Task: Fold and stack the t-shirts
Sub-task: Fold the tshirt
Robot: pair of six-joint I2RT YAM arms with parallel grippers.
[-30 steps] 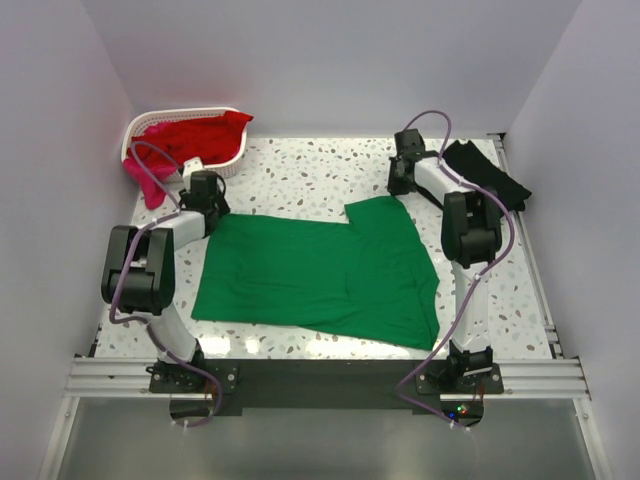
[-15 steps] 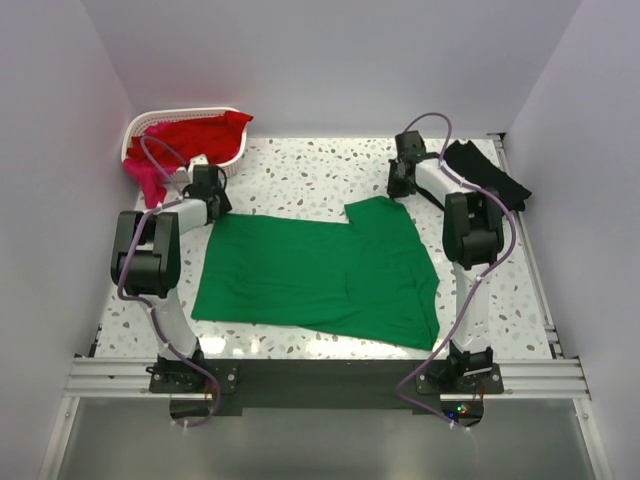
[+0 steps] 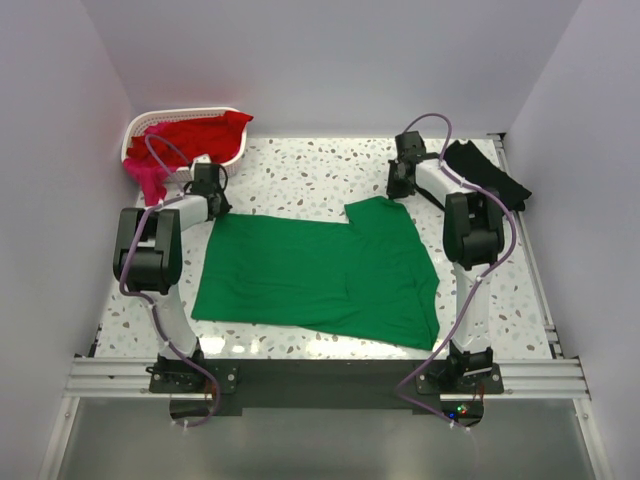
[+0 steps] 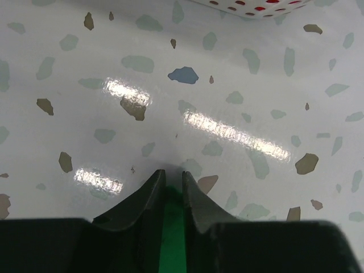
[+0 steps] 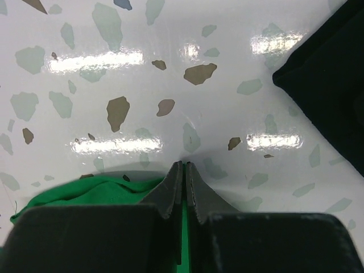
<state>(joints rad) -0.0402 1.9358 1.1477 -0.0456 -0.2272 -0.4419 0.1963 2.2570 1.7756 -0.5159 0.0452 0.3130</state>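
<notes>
Nearest the arm bases, the green t-shirt (image 3: 320,275) lies spread flat on the speckled surface (image 3: 320,165), with one panel reaching up toward the far right.

Left claw (image 4: 173,173): at the shirt's far-left corner, low on the surface. Fingers (image 4: 149,196) nearly together, with a thin strip of green cloth pinched in the narrow gap. Clenched on the green t-shirt.

Right claw (image 5: 182,166): at the shirt's far-right corner. Fingers (image 5: 169,190) pressed tight, green cloth bunched at and under the tips. Clenched on the green t-shirt.

Black t-shirt (image 3: 490,172): folded on the surface beyond and to the right of the right claw, apart from the green one. Its edge shows at the right side of the right wrist view.

Basket (image 3: 232,160), far left corner: white lattice, holds the red t-shirt (image 3: 195,135), heaped above the rim. The pink t-shirt (image 3: 150,182) hangs out over the near-left rim.

Versus 1.0 s ago: left arm's elbow has swung slightly inward and farther from the base, and its claw sits a touch farther toward the basket. Green t-shirt outline, right arm, black t-shirt and basket contents look unchanged.
</notes>
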